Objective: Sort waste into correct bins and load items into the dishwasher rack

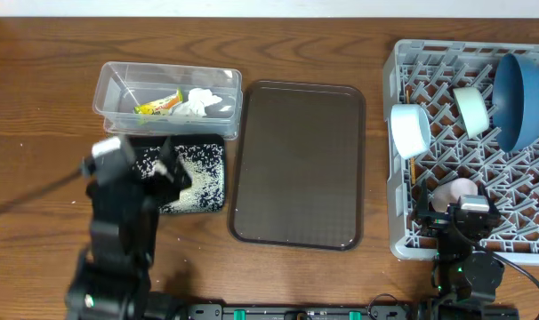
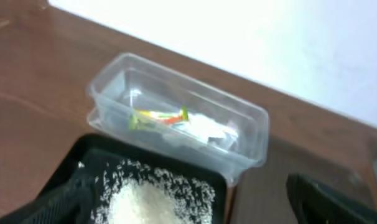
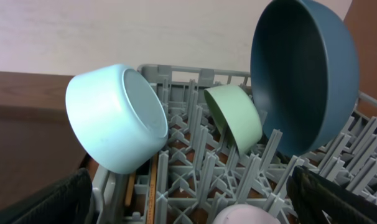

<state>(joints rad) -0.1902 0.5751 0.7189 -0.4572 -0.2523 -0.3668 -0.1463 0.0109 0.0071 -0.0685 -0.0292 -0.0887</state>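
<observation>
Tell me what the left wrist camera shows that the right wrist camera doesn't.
Left wrist only: a clear tub holding a snack wrapper and a tissue, and in front of it a black tub with rice. Right wrist only: the grey rack with a white bowl, a green bowl and a blue bowl standing on edge, plus the top of a pink cup. Both: the brown table and the pale wall behind.
</observation>
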